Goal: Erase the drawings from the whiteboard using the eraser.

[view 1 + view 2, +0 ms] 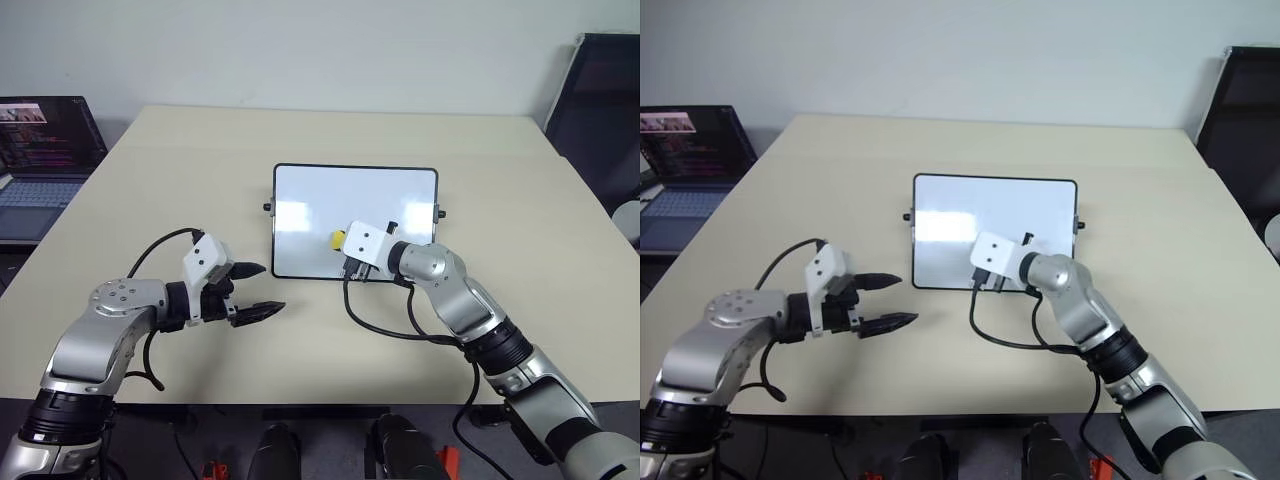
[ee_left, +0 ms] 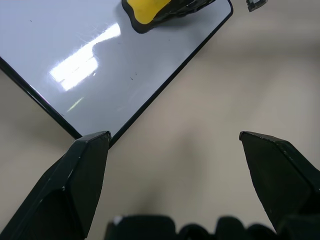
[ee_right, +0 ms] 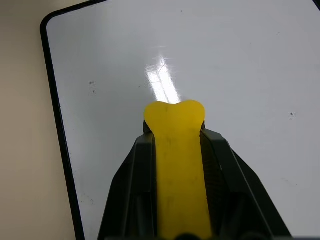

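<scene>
Whiteboard (image 1: 355,200) propped up mid-table, glossy, probably slippery, no red marks visible. Right gripper (image 3: 177,150) at its 6 o'clock edge, clamped on eraser (image 3: 175,150): light, stiff, best pinched mid-length. Left gripper (image 1: 255,290) at 8 o'clock, fingers apart, empty.

The two head views look forward and down from above the arms onto a beige table (image 1: 330,150), taking in the whole glossy white black-framed whiteboard (image 1: 350,195) from some way off; they share nearly the same scene, slightly offset sideways. The left wrist view looks along its gripper's black fingers (image 2: 82,170), close over the table, catching one corner of the board. The right wrist view sits very near the board, looking along a yellow oblong eraser (image 3: 177,165) toward the same corner.
</scene>
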`<state>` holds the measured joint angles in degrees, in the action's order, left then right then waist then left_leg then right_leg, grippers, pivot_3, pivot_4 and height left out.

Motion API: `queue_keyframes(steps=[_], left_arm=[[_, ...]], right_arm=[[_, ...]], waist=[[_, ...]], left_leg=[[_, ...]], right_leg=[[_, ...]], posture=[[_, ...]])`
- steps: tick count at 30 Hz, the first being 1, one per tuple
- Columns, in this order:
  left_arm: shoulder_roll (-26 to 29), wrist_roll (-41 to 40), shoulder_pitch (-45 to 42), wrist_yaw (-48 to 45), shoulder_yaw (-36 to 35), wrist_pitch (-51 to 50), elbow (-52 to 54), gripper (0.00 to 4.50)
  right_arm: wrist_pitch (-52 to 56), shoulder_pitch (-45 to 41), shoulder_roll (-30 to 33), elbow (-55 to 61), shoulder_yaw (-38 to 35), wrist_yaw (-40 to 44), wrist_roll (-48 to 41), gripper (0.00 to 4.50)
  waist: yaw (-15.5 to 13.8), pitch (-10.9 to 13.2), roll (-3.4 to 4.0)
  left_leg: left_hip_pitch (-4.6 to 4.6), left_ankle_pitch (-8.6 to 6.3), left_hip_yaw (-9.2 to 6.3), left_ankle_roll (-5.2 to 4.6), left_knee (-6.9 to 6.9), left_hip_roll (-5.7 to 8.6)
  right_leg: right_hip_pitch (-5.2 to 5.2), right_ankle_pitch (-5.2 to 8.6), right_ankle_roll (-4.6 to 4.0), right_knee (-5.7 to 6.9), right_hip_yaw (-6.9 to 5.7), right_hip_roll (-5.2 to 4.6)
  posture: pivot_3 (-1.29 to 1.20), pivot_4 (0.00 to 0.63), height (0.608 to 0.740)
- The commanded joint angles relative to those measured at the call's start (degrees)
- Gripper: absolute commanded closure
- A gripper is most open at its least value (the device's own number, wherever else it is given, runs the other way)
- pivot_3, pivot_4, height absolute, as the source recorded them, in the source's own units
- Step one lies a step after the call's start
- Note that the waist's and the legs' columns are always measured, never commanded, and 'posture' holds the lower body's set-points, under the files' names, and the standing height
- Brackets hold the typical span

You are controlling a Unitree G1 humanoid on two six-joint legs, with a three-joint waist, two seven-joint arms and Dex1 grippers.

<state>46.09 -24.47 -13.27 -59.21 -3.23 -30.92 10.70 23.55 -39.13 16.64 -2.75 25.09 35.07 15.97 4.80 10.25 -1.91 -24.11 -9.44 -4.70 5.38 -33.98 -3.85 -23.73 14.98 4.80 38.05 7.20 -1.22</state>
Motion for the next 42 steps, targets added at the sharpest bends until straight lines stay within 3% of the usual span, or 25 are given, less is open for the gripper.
queue_keyframes(steps=[1, 8, 16, 20, 26, 37, 42], left_arm=[[-0.7, -2.0, -1.7, 1.0, -1.1, -1.0, 3.4, 0.0], [-2.5, -2.1, -7.6, 1.1, 1.1, 1.0, 5.7, 0.0], [-9.0, 0.6, -17.1, -4.5, 10.0, 6.7, -1.6, 0.0], [-16.5, 3.3, -26.1, -11.3, 17.9, 12.8, -10.2, 0.0], [-22.8, 7.2, -32.0, -17.3, 23.3, 20.1, -19.2, 0.0], [-26.9, 10.4, -33.9, -19.9, 24.5, 24.3, -23.5, 0.0], [-27.1, 10.8, -33.4, -20.0, 24.6, 24.4, -22.9, 0.0]], right_arm=[[5.1, 0.9, -2.9, 5.5, -7.6, -2.9, -4.2, 3.64], [19.5, 10.5, -4.8, 27.6, -24.7, -10.4, -9.8, 3.64], [32.7, 23.5, -3.8, 43.7, -32.4, -16.3, -10.3, 3.64], [33.1, 30.7, -4.3, 43.4, -34.8, -19.2, -10.5, 3.64], [32.6, 32.5, -5.7, 39.6, -39.2, -20.8, -13.7, 3.64], [27.3, 30.3, -3.2, 29.4, -41.6, -22.5, -16.5, 3.64], [24.8, 29.8, -2.8, 26.3, -42.7, -23.3, -17.7, 2.04]], waist=[[0.0, 0.0, 0.02], [-1.1, 0.0, 0.02], [-1.5, 0.1, 0.08], [-1.7, 0.0, 0.05], [-0.7, 0.0, 0.1], [-0.2, 0.0, 0.11], [-0.2, 0.0, 0.12]], left_leg=[[-0.01, 0.0, 0.0, 0.0, 0.01, 0.0], [-0.6, -0.02, -0.06, 0.02, 0.04, 0.01], [-0.6, -0.04, -0.06, 0.03, 0.04, 0.02], [-0.59, -0.03, -0.05, 0.03, -0.06, 0.06], [-0.56, -0.02, -0.01, 0.02, -0.05, 0.09], [-0.58, -0.02, -0.05, 0.0, -0.03, 0.09], [-0.58, -0.02, -0.05, 0.0, -0.03, 0.09]], right_leg=[[-0.01, 0.0, 0.0, 0.01, 0.0, 0.01], [-0.38, 0.0, 0.38, -0.08, -0.08, 0.0], [-0.39, 0.18, 0.17, -0.08, -0.07, 0.0], [-0.35, 0.15, 0.14, -0.06, -0.04, 0.0], [-0.34, 0.12, 0.18, -0.04, 0.05, 0.0], [-0.32, 0.12, 0.2, -0.05, 0.05, 0.02], [-0.32, 0.09, 0.26, -0.05, 0.05, 0.02]], posture=[[0.0, 0.15, 0.74], [0.0, 0.15, 0.74], [0.0, 0.15, 0.74], [0.0, 0.15, 0.74], [0.0, 0.15, 0.74], [0.0, 0.15, 0.74], [0.0, 0.15, 0.74]])
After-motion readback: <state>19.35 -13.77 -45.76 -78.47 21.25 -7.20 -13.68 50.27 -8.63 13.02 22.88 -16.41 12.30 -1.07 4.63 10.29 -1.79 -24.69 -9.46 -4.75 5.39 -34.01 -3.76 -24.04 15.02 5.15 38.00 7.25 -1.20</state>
